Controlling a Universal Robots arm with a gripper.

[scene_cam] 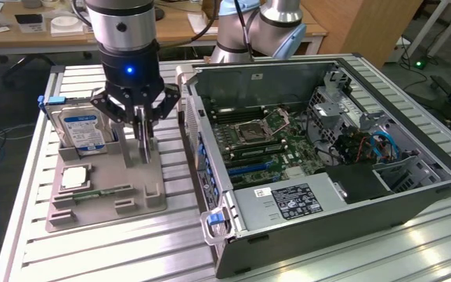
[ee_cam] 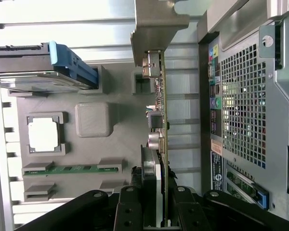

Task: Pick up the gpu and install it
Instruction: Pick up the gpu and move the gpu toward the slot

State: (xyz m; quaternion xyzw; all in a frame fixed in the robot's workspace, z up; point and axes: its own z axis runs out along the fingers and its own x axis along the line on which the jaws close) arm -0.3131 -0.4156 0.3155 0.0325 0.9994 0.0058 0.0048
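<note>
Grab step is basically done here, and install hasn't started.

Starting from the near edge of the worktop (scene_cam: 115, 252): the grey parts tray (scene_cam: 143, 202) sits toward the exterior view's left edge. The green memory stick (scene_cam: 100, 192) and the CPU (scene_cam: 77, 177) are parked in its near pockets.

Just past those, the gripper (scene_cam: 142, 130) hangs straight down over the tray. Its fingers (scene_cam: 138, 122) are pinched narrow on the gpu (scene_cam: 145, 144), which stands upright on edge between them. The wrist view shows the card (ee_cam: 162, 120) edge-on with its metal bracket end pointing away from the fingers. I can't tell whether its bottom edge is fully clear of the tray holder or just barely out of it.

The hard drive (scene_cam: 83, 132) stands in the tray's far corner.

The open computer case (scene_cam: 413, 194) lies on its side toward the worktop's right edge in the exterior view, with the motherboard (scene_cam: 265, 147) facing up.

My read: the card has to clear the case's near wall, stay upright, and line up with a slot. A thin card pinched like this could twist, so slow and square.
</note>
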